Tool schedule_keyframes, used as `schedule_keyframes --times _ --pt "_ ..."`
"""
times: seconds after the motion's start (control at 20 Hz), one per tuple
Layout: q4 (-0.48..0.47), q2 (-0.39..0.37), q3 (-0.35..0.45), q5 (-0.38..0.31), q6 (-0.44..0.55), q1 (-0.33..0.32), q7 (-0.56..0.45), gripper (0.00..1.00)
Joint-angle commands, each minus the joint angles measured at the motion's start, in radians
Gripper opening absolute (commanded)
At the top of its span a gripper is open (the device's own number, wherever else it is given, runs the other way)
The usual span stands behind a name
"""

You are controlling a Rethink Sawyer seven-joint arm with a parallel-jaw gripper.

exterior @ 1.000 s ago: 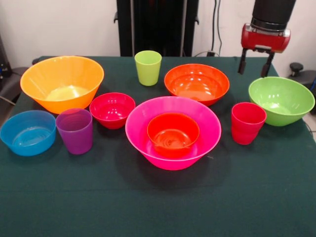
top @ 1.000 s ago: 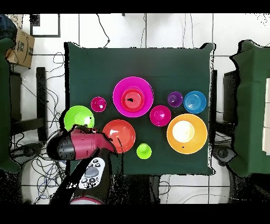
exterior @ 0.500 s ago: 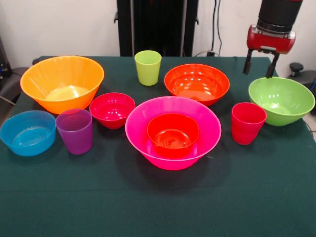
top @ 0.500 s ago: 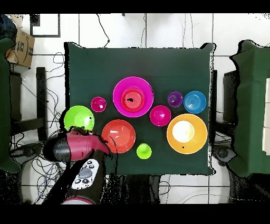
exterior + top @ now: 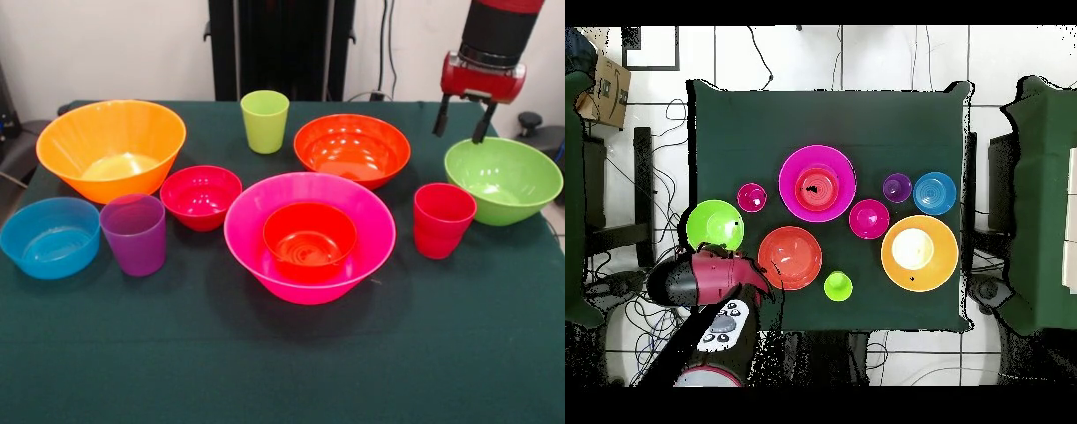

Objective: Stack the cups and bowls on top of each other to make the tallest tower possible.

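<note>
The gripper [image 5: 460, 117], fingers spread and empty, has drifted slightly back above the green bowl's [image 5: 503, 179] far rim.

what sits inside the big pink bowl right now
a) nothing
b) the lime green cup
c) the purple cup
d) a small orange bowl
d: a small orange bowl is nested in the pink bowl, while the purple cup and the lime green cup stand apart on the table.
</note>
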Motion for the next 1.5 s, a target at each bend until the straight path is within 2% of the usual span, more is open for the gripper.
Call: schedule_keyframes --times 0.05,0.5,1.05,1.5 --pt "0.011 0.083 0.067 0.042 -0.051 -0.013 0.199 1.00" --pt "-0.002 0.111 0.078 0.040 -0.084 -0.027 0.192 1.00" --pt "-0.043 0.148 0.080 0.063 -0.103 -0.007 0.205 1.00" --pt "-0.046 0.102 0.085 0.094 -0.076 -0.001 0.204 1.00"
